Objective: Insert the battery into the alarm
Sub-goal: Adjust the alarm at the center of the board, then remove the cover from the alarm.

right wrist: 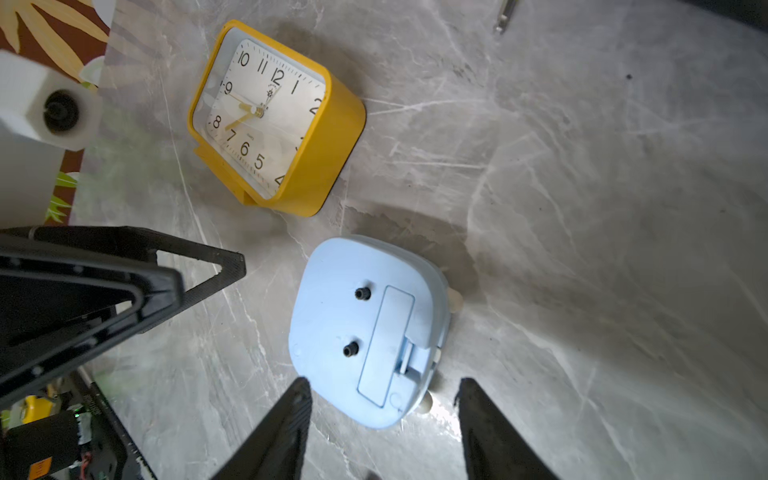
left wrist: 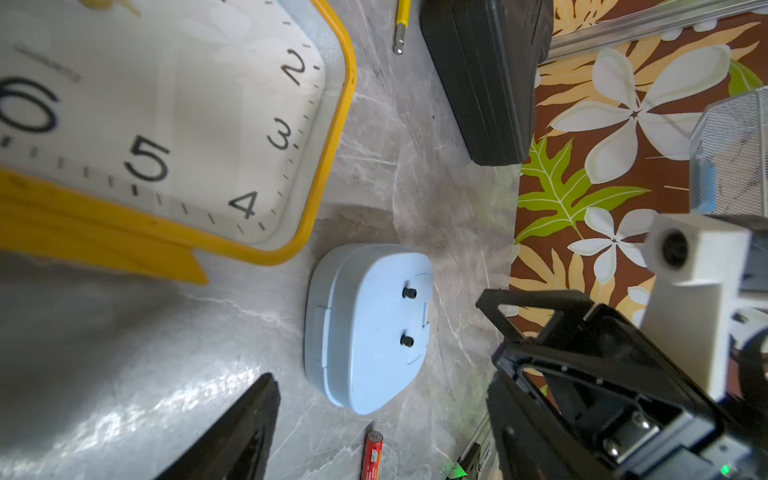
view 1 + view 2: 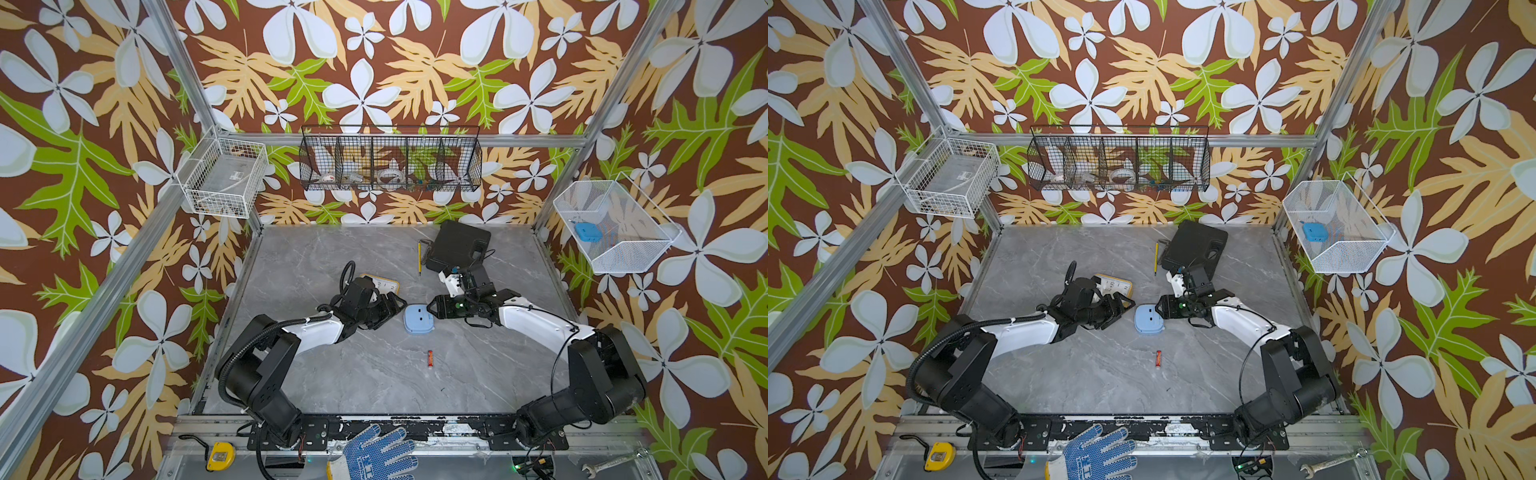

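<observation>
The light blue alarm (image 3: 418, 319) (image 3: 1149, 319) lies face down in the middle of the table. Its back shows two black knobs and a rectangular battery cover (image 1: 386, 340). A red battery (image 3: 430, 358) (image 3: 1158, 358) (image 2: 372, 455) lies loose on the table, a short way nearer the front edge than the alarm. My left gripper (image 3: 400, 305) (image 2: 382, 399) is open at the alarm's left side, holding nothing. My right gripper (image 3: 432, 308) (image 1: 382, 399) is open at its right side, and one corner of the alarm (image 1: 370, 328) lies between its fingertips without visible contact.
A yellow alarm clock (image 3: 384, 284) (image 1: 270, 120) stands just behind my left gripper. Behind my right arm are a black case (image 3: 457, 245) and a yellow pencil (image 3: 419, 257). Wire baskets (image 3: 390, 160) hang on the walls. A blue glove (image 3: 374, 453) and a tape measure (image 3: 220, 456) lie on the front rail.
</observation>
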